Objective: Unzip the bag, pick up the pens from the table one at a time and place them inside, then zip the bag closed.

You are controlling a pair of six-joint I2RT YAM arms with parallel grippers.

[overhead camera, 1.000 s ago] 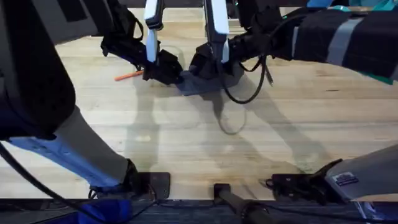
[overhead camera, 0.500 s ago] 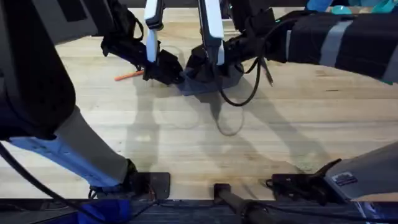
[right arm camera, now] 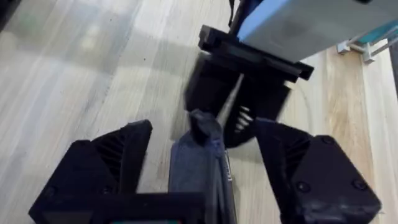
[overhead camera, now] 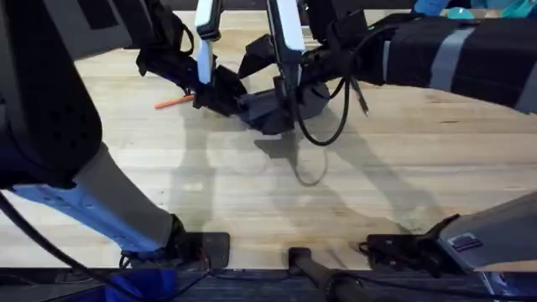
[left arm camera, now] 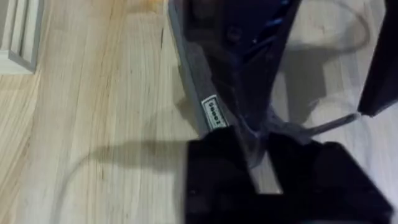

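- A small white label (left arm camera: 213, 113) is sewn on the side of the bag (left arm camera: 205, 81); its dark lettering is too blurred to read.

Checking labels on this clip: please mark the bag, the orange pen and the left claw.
bag (overhead camera: 273, 107): overhead view, on its grey fabric side.
orange pen (overhead camera: 174, 101): overhead view, mid-shaft, lying on the table.
left claw (left arm camera: 258, 158): left wrist view, between its fingertips, at the bag's end.

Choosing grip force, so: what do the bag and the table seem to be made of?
The bag looks like soft matte blue-grey fabric: it creases and carries a small sewn label. The table appears to be light wood planks with a smooth finish, showing grain and seams; possibly laminate.
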